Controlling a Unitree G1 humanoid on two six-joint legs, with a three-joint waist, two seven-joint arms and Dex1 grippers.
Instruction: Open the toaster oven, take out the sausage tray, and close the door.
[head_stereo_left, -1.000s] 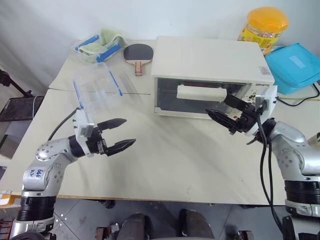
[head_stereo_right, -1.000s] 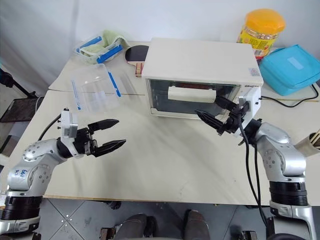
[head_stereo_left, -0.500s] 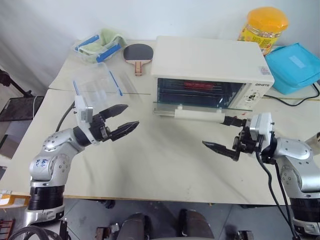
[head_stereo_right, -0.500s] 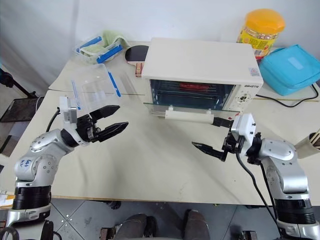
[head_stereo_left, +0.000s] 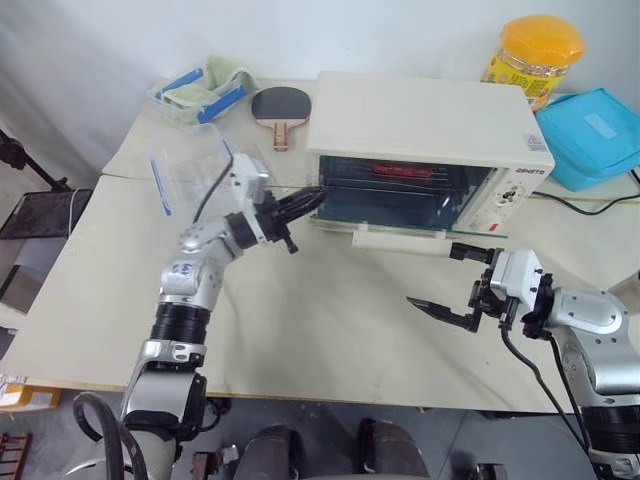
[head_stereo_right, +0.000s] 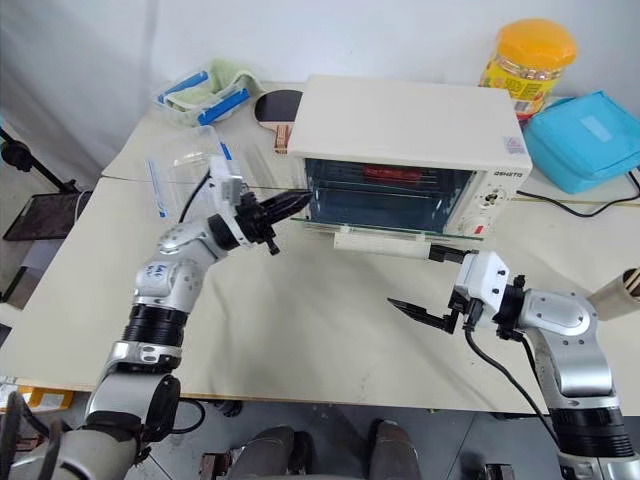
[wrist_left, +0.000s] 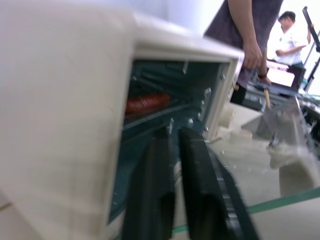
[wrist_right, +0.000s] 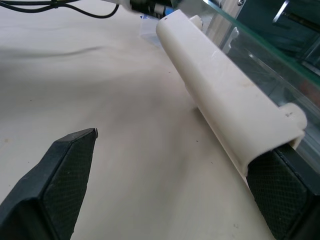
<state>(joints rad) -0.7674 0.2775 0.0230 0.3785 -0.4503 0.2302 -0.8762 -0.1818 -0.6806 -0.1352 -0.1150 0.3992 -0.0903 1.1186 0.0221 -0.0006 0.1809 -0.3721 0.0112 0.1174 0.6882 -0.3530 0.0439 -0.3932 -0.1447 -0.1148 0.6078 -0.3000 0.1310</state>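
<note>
Item: toaster oven (head_stereo_left: 430, 115) at the bench (head_stereo_left: 330, 320) rear, door (head_stereo_left: 420, 222) only partly open, sausage tray (head_stereo_left: 400, 172) sitting inside on the upper level with its red sausage. Left hand (head_stereo_left: 300, 204) is reaching at the cavity's left edge, fingers pressed together and gripping nothing. Right hand (head_stereo_left: 450, 278) is hovering spread wide beside the door's bar handle (wrist_right: 225, 95). Handling advice: part the left fingers before entry, pinch the tray's front rim, draw it out level, clear of the glass.

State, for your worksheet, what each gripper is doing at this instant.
Left gripper: closed, holding nothing, tips at the open toaster oven.
Right gripper: open, holding nothing, one finger by the door handle.
</note>
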